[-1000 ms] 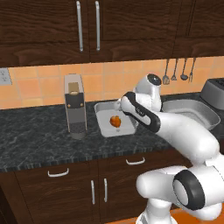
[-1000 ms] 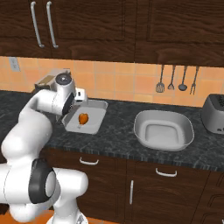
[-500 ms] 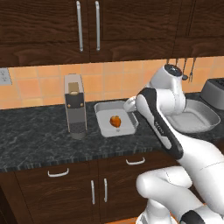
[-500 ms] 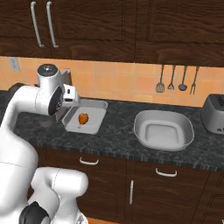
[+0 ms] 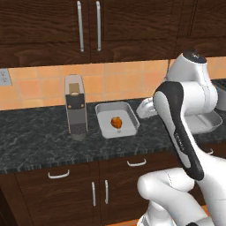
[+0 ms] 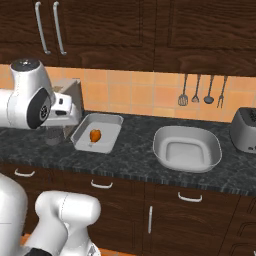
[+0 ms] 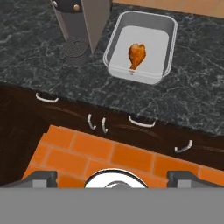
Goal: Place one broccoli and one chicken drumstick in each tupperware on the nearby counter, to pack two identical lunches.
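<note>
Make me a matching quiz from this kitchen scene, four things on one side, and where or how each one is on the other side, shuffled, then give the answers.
Things:
1. chicken drumstick
2. wider tupperware
3. coffee machine
4. toaster

Places or states:
A. empty, on the counter below the hanging utensils
B. lying inside the squarish tupperware
C. far right end of the counter
D. standing just left of the squarish tupperware

Pairs: 1-B, 2-A, 3-D, 4-C
</note>
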